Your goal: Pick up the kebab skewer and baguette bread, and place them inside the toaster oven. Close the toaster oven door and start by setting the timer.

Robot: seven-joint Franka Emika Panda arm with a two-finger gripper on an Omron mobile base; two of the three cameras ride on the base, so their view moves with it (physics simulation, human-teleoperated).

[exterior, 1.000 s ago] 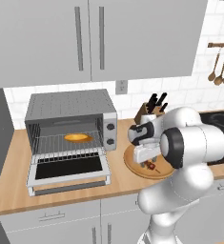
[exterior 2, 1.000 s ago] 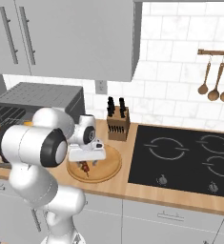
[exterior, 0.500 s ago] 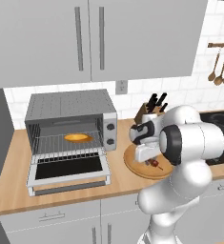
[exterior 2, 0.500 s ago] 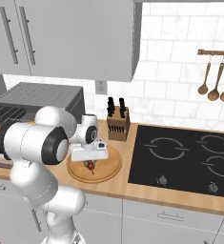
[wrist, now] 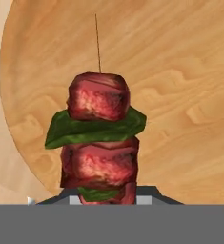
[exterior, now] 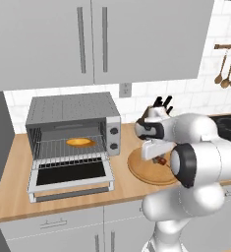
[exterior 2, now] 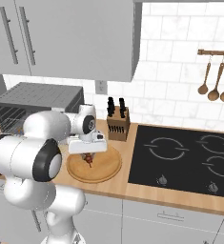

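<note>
Here my gripper (exterior 2: 88, 158) is clamped on the kebab skewer (wrist: 100, 143) at its meat chunks: light, soft, slippery; the thin stick looks fragile.

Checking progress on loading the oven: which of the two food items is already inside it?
The baguette bread, golden-yellow, lies on the wire rack of the toaster oven. The kebab skewer is over the round wooden plate, at the gripper.

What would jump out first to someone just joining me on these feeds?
The white arm's hand is shut on the kebab skewer over the round wooden plate beside the knife block. Left of it, the toaster oven stands with its door dropped open and the baguette bread on the rack.
</note>
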